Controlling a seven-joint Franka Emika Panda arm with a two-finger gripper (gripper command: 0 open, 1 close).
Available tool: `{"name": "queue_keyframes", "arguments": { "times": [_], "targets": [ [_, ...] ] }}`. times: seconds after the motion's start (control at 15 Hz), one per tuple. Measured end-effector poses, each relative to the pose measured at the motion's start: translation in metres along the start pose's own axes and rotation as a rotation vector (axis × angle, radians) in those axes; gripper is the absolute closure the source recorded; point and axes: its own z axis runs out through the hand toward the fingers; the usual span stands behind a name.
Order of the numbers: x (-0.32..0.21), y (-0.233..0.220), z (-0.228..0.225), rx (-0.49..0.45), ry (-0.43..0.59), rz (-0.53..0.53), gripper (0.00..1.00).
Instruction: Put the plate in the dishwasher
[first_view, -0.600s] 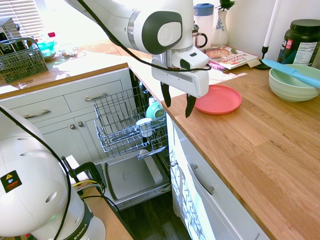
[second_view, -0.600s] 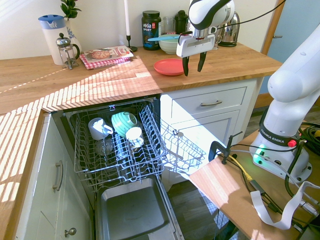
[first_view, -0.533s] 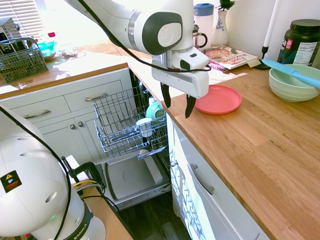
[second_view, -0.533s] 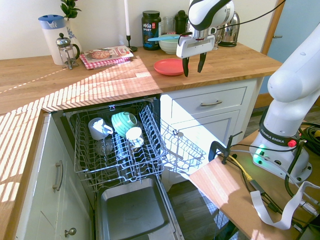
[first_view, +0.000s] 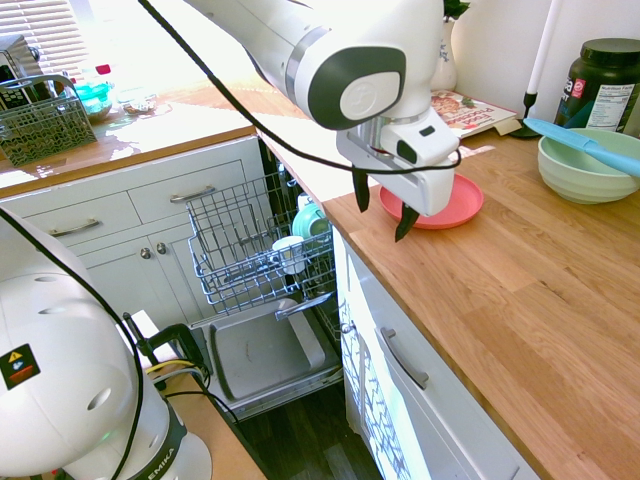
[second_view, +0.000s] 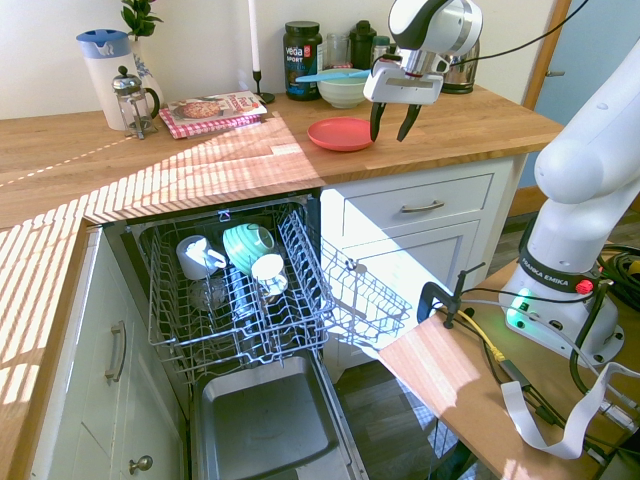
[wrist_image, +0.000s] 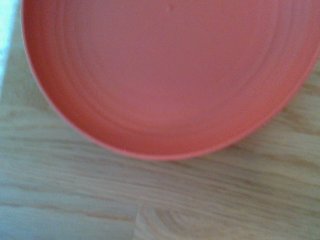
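"How does our hand (second_view: 394, 136) stand?"

"Wide open, with nothing between its fingers. We have it above the tabletop (first_view: 520, 300), close by the plate (first_view: 452, 205)."

"And the plate itself?"

"Lying flat on the tabletop, near the edge by the dishwasher (second_view: 264, 330). Its raised rim shows plainly in the wrist view."

"So the step in hand is the grasp. How should we do it well?"

"We should set one finger inside the rim and one outside, square across it, then go down gently. The rim looks low, so we would need the tips almost at the wood, without pressing into it."

"What might go wrong?"

"Closing too high, we'd slip off; off-line, we'd push the plate away. The plastic may be slick, so let's grip firmly before lifting."

"And around it?"

"The green bowl (second_view: 343, 92) sits beyond the plate. The rack (second_view: 240, 300) is out, holding cups (second_view: 268, 272), so we'll want a free slot afterwards."
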Motion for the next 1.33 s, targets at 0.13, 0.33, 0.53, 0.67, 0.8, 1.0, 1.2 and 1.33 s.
{"name": "queue_keyframes", "arguments": {
  "times": [0.13,0.33,0.53,0.67,0.8,1.0,1.2,1.33],
  "targets": [
    [0.017,0.002,0.010,0.079,-0.025,0.045,0.00],
    [0.037,-0.007,0.025,0.106,-0.039,0.104,0.00],
    [0.055,-0.004,0.036,0.101,-0.017,0.161,1.00],
    [0.064,-0.006,0.036,0.107,-0.002,0.175,1.00],
    [0.071,-0.011,0.037,0.111,0.009,0.177,1.00],
    [0.079,-0.021,0.039,0.118,0.012,0.178,1.00],
    [0.082,-0.023,0.041,0.124,0.007,0.183,1.00],
    [0.082,-0.023,0.043,0.131,0.001,0.178,1.00]
  ]
}}
